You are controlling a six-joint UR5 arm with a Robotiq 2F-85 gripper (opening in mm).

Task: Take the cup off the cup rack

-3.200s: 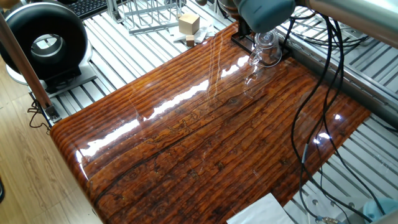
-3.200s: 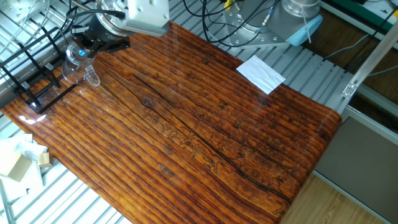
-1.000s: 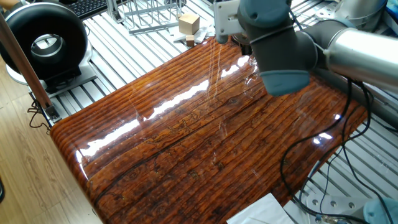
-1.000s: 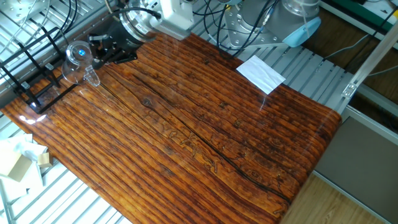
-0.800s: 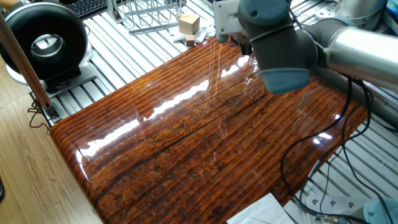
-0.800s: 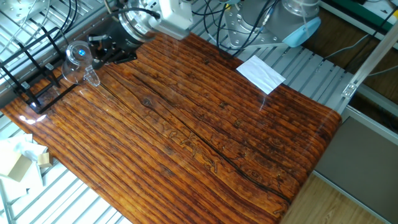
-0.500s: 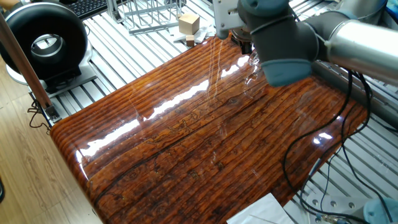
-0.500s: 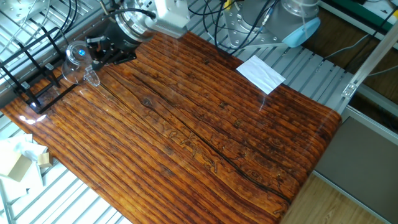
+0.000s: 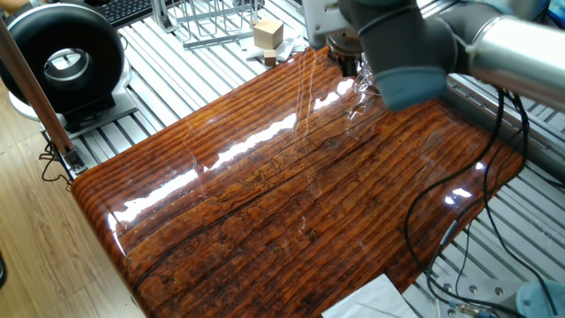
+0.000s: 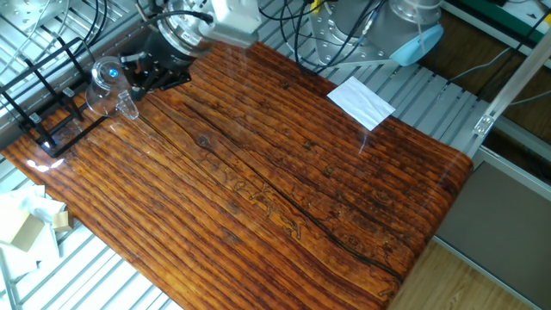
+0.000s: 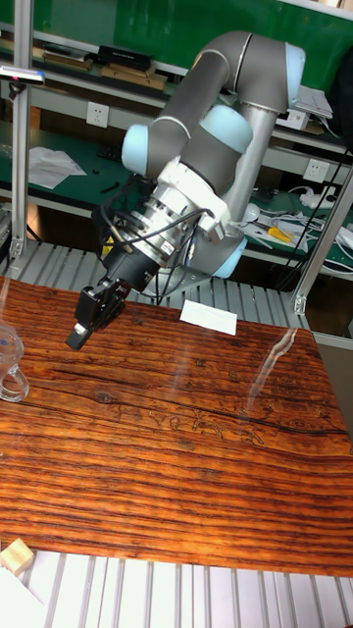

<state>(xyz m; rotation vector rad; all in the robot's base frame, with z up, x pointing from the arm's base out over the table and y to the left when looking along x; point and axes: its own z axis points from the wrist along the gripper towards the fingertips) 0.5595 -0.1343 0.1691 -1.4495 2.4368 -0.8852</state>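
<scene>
Hovering beside the cup, the hand holds nothing, fingers apart

Counter: a glossy reddish-brown wood-grain counter — bright glare streaks lie across it.
Frame: a ribbed silver aluminium frame borders the counter.
Floor: pale wood-plank floor beside it.
Wall: a dark green wall stands behind grey metal shelves of clutter.
Extras: a round black fan, a white sheet of paper, a small cardboard box.
</scene>
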